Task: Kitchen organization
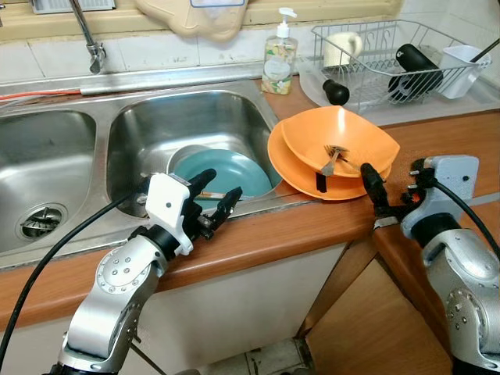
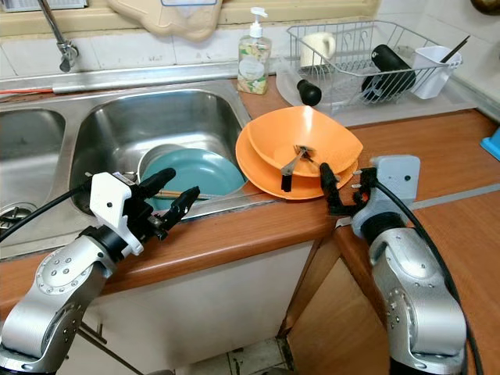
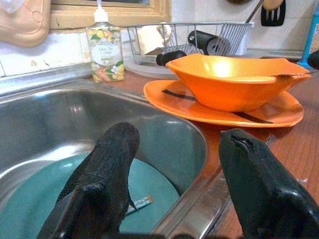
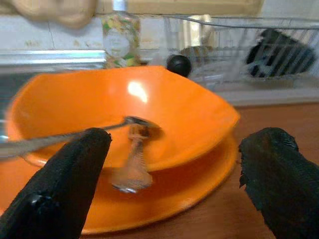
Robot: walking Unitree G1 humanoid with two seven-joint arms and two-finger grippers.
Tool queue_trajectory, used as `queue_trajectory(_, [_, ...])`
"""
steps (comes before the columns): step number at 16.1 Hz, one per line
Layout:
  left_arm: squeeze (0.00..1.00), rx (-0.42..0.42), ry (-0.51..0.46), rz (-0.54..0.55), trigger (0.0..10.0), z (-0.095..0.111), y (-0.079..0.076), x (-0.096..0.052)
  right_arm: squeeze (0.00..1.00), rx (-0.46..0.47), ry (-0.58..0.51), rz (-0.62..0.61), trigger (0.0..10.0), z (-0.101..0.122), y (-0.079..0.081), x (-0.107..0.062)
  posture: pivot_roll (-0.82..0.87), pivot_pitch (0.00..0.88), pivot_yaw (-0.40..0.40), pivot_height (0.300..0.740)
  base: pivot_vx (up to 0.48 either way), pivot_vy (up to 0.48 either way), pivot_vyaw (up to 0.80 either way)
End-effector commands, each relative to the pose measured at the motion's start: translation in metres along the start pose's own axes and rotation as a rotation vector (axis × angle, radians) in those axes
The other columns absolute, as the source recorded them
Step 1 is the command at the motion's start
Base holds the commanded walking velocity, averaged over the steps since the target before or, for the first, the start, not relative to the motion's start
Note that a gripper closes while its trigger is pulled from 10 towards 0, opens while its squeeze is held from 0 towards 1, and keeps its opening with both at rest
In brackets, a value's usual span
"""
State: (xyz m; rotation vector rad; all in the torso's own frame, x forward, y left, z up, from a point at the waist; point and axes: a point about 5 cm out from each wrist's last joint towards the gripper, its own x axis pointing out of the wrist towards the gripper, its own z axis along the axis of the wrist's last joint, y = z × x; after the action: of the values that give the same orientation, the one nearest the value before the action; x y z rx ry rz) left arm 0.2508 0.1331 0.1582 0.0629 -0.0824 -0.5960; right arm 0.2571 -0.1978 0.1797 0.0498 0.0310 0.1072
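Observation:
An orange bowl sits on an orange plate on the wooden counter, just right of the sink. Metal cutlery lies in the bowl. A teal plate lies in the right sink basin, with a thin stick-like utensil on it. My left gripper is open and empty, over the basin's front rim, pointing towards the orange dishes. Close to the orange plate's near right edge, my right gripper is also open, facing the bowl with nothing held.
A wire dish rack at the back right holds a cup, a black bottle and a white container. A soap bottle and a black knob stand behind the bowl. The faucet and the left basin are to the left.

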Motion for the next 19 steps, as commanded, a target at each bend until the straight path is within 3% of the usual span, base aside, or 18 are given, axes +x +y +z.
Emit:
queue_trajectory(1, [0.00, 0.013, -0.007, -0.011, 10.0, 0.0032, -0.0014, 0.0025, 0.00, 0.038, -0.015, 0.026, 1.2, 0.0058, 0.0014, 0.0009, -0.04, 0.000, 0.004, 0.740, 0.000, 0.000, 0.00])
queue_trajectory(2, [0.00, 0.011, -0.008, -0.011, 10.0, 0.0034, -0.0016, 0.0028, 0.00, 0.056, -0.002, 0.058, 0.0, 0.0041, 0.0045, 0.0002, -0.04, 0.000, 0.004, 0.740, 0.000, 0.000, 0.00])
queue_trajectory(7, [0.00, 0.005, -0.014, -0.022, 10.0, 0.0045, -0.0038, 0.0042, 0.00, 0.074, 0.012, 0.116, 0.0, 0.0020, 0.0102, -0.0001, -0.04, 0.000, 0.002, 0.740, 0.000, 0.000, 0.00])
queue_trajectory(19, [0.00, -0.005, -0.019, -0.049, 10.0, 0.0041, -0.0065, 0.0040, 0.00, 0.125, 0.016, 0.109, 0.0, -0.0017, 0.0099, -0.0043, -0.04, 0.000, 0.007, 0.740, 0.000, 0.000, 0.00])
